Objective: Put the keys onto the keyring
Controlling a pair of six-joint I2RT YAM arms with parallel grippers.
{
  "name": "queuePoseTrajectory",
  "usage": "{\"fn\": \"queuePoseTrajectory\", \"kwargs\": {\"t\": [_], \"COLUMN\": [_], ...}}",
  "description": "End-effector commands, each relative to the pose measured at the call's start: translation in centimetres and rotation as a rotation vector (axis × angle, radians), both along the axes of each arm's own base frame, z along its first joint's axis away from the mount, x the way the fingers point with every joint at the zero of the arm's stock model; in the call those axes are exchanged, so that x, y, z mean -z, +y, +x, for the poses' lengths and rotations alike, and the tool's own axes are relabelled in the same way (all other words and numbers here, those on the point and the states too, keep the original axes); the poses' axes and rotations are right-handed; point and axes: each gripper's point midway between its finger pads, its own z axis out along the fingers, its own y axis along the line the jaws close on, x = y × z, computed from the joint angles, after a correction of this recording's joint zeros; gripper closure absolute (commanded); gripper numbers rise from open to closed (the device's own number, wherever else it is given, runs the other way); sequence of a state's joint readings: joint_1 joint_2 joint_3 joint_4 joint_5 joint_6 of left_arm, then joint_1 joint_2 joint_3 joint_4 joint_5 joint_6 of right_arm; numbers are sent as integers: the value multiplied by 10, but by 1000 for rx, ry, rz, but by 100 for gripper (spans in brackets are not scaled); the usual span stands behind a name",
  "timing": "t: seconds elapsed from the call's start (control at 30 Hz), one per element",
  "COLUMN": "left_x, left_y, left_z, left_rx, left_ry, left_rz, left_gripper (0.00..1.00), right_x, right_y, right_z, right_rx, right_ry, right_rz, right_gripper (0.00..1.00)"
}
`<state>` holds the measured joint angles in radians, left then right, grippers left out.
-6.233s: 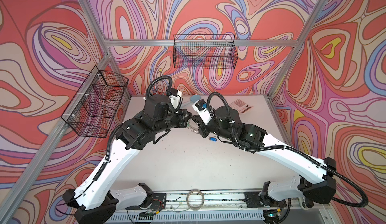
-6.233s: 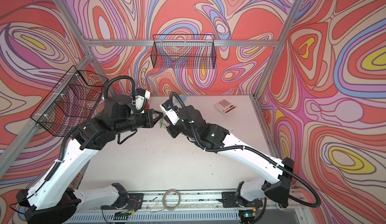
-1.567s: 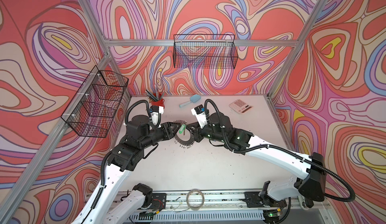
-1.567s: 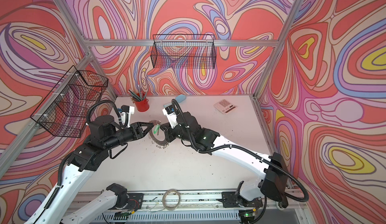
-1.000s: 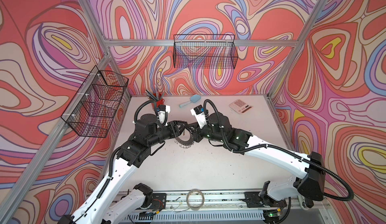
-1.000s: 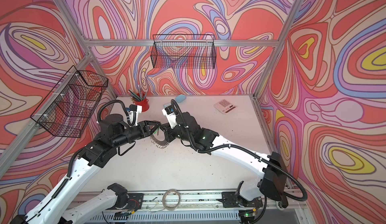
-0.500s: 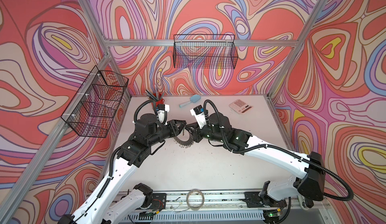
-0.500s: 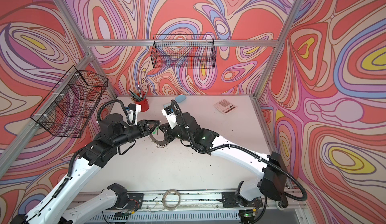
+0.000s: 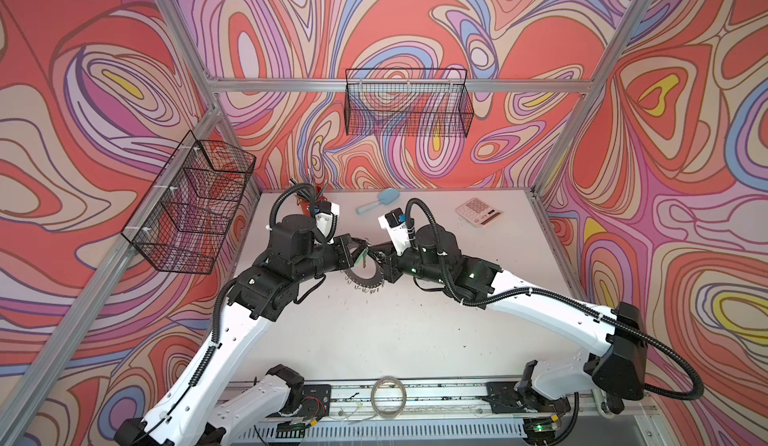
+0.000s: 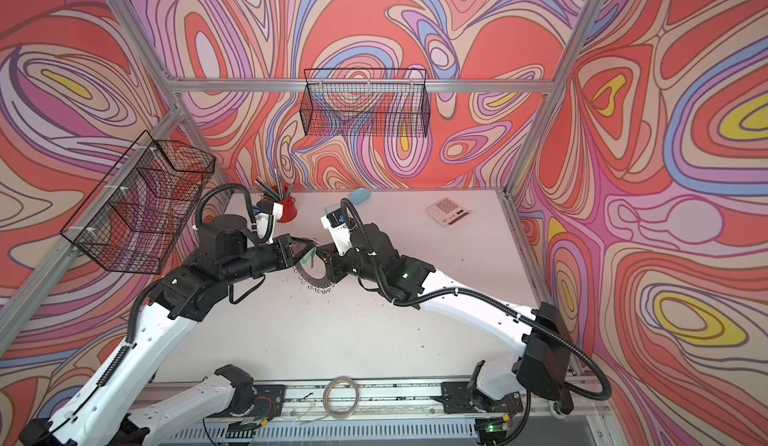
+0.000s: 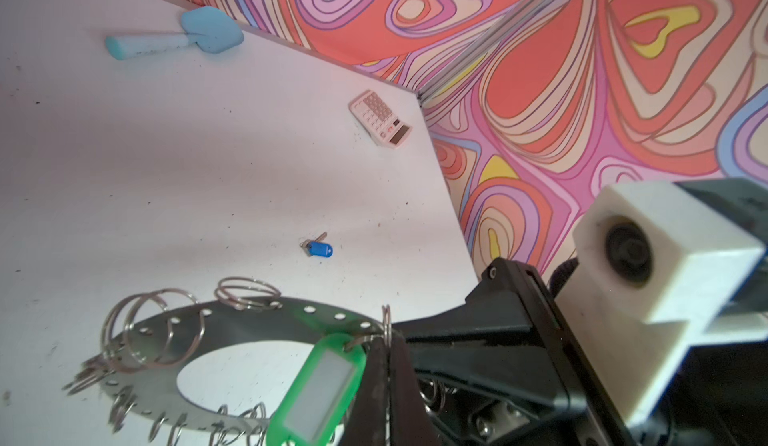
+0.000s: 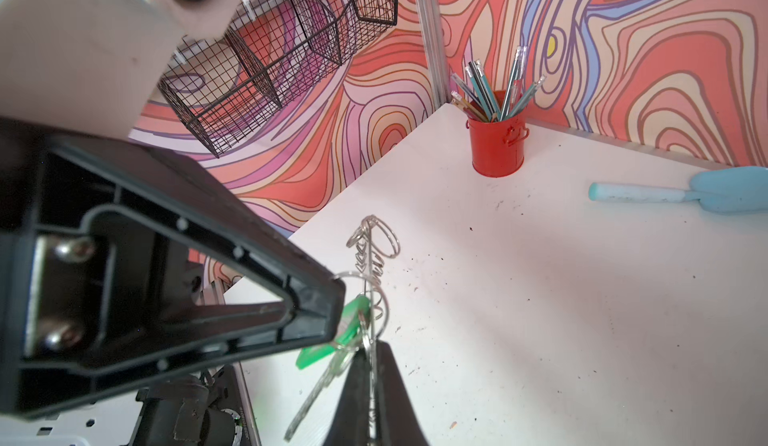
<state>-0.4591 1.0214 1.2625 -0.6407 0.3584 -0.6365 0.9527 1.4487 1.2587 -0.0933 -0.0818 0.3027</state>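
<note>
The keyring [image 9: 361,279] [image 10: 316,277], a grey disc fringed with wire rings, is held off the table between both arms. My left gripper [image 11: 388,340] [image 9: 363,250] is shut on a thin wire ring at the keyring's [image 11: 249,323] rim. The green-tagged key [image 11: 320,385] [image 12: 316,390] hangs right beside its jaws. My right gripper [image 12: 371,348] [image 10: 326,257] is shut on the keyring's [image 12: 371,282] edge, seen edge-on. The blue-tagged key [image 11: 318,249] lies on the table beyond, hidden in both top views.
A red pen cup [image 12: 496,144] stands in the back left corner. A blue scoop [image 9: 378,201] and a calculator [image 9: 478,213] lie at the back. Wire baskets [image 9: 191,211] [image 9: 409,107] hang on the walls. A thin hoop [image 9: 387,396] rests on the front rail.
The left gripper moved in to the keyring with the green-tagged key and its jaws closed. The right gripper stayed shut on the keyring.
</note>
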Motion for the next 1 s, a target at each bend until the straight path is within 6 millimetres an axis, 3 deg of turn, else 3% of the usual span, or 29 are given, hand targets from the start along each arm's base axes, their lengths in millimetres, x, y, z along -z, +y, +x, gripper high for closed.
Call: {"fn": "queuePoseTrajectory", "kwargs": {"t": [0.0, 0.13, 0.23, 0.33, 0.4, 0.5, 0.6, 0.97], "left_x": [0, 5, 6, 1, -2, -8, -11, -19], "left_y": [10, 14, 17, 13, 10, 7, 3, -11], "left_z": [-19, -28, -28, -24, -21, -17, -14, -16], "left_rx": [76, 150, 167, 187, 199, 214, 237, 274], "left_ry": [3, 31, 55, 66, 79, 91, 106, 128], "left_rz": [141, 233, 285, 289, 296, 306, 314, 315], "left_gripper": [100, 100, 100, 100, 100, 100, 100, 100], "right_x": [-2, -4, -4, -6, -12, -20, -23, -30], "right_y": [-7, -11, -2, -5, -13, -26, -34, -13], "right_z": [10, 14, 1, -14, -28, -36, -31, -3], "right_rx": [53, 71, -39, -112, -162, -168, -140, -93], "right_ry": [-28, -61, -72, -89, -112, -137, -163, -215], "right_rz": [-30, -67, -103, -127, -136, -167, -222, -258], "right_gripper": [100, 100, 98, 51, 33, 27, 25, 27]}}
